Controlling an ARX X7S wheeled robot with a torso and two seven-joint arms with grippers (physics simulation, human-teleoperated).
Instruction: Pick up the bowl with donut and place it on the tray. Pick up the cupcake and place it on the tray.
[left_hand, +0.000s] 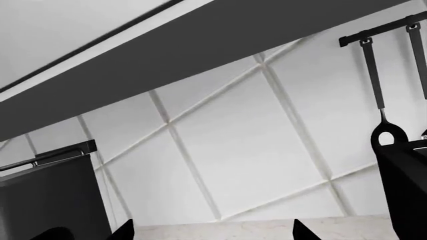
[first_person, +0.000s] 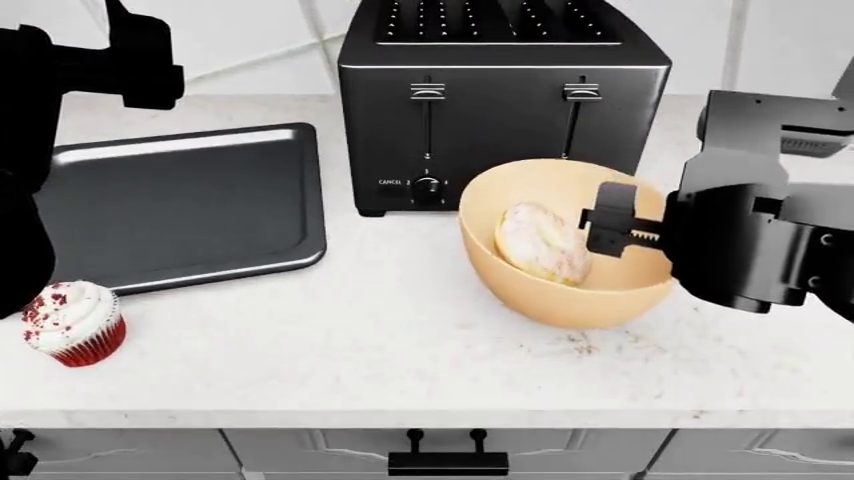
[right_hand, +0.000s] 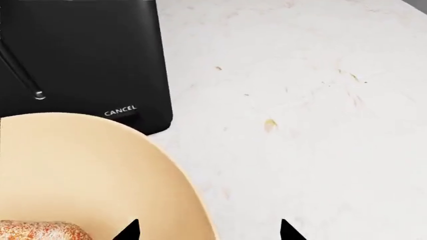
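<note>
The tan-yellow bowl (first_person: 567, 295) stands on the counter in front of the toaster, with the glazed donut (first_person: 543, 242) leaning inside it. My right gripper (first_person: 597, 232) is open at the bowl's right rim. In the right wrist view the bowl (right_hand: 80, 170) has its rim between the gripper's (right_hand: 207, 231) two spread tips, and the donut (right_hand: 40, 231) shows at the edge. The dark grey tray (first_person: 174, 200) lies empty at the back left. The red-wrapped cupcake (first_person: 74, 322) stands in front of it. My left gripper (left_hand: 212, 231) is open and empty, raised and facing the tiled wall.
A black toaster (first_person: 501, 100) stands right behind the bowl and beside the tray. The counter's front edge with drawer handles (first_person: 447, 462) is close below. A rail (left_hand: 380, 32) with hanging utensils is on the wall. Crumbs (right_hand: 269, 125) lie on the counter.
</note>
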